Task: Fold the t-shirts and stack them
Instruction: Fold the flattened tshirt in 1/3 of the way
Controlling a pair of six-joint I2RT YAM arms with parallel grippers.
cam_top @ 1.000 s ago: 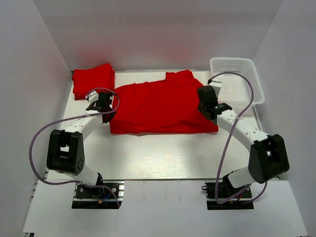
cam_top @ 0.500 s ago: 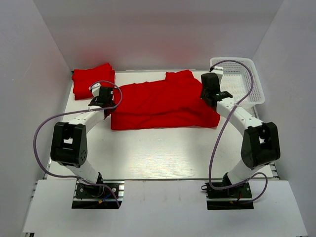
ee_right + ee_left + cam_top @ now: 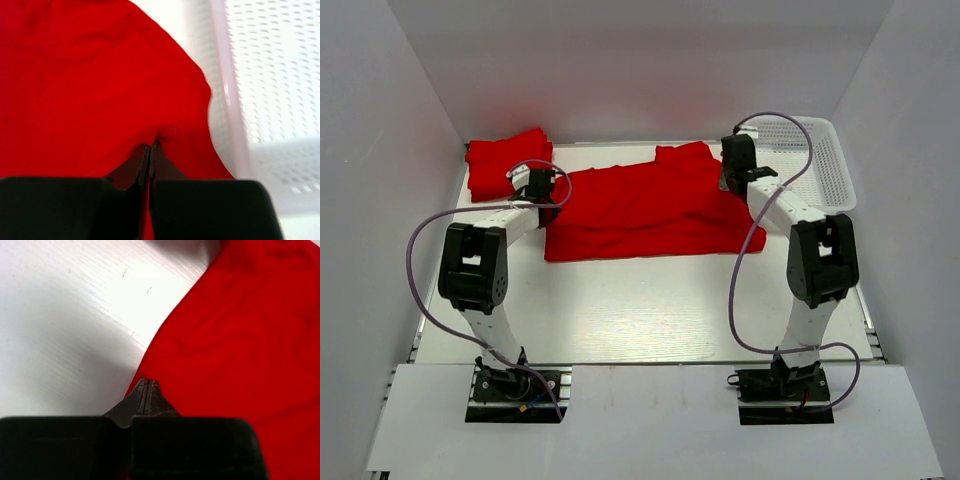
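1. Pinching the spread shirt (image 3: 650, 205) at its two side edges, both arms reach over the far half of the table (image 3: 640, 300). The left gripper (image 3: 146, 389) has its jaws pressed together on the left hem. The right gripper (image 3: 151, 146) has its jaws pressed together on a puckered bit of the right edge. The shirt lies flat across the middle of the table, with creases running along it.
2. Slip hazard: each grip takes only a small bite of soft cloth close to the hem. A sharp pull could draw the hem out of one pair of jaws, and that side would drop short.
3. Skew hazard: if the arms travel at unequal pace or height, the fold line will probably run crooked and trap the creases inside.
4. Layer hazard: it cannot be told whether each grip holds one layer or two. Lifting one layer alone would leave the other behind on the table.
5. Snag hazard: the right gripper works just beside the basket (image 3: 815, 170). Drift to the right could drag cloth over its rim or knock it.
6. Stack hazard: the folded shirt (image 3: 505, 160) sits at the far left corner, near the left gripper. A wide swing there could disturb it.
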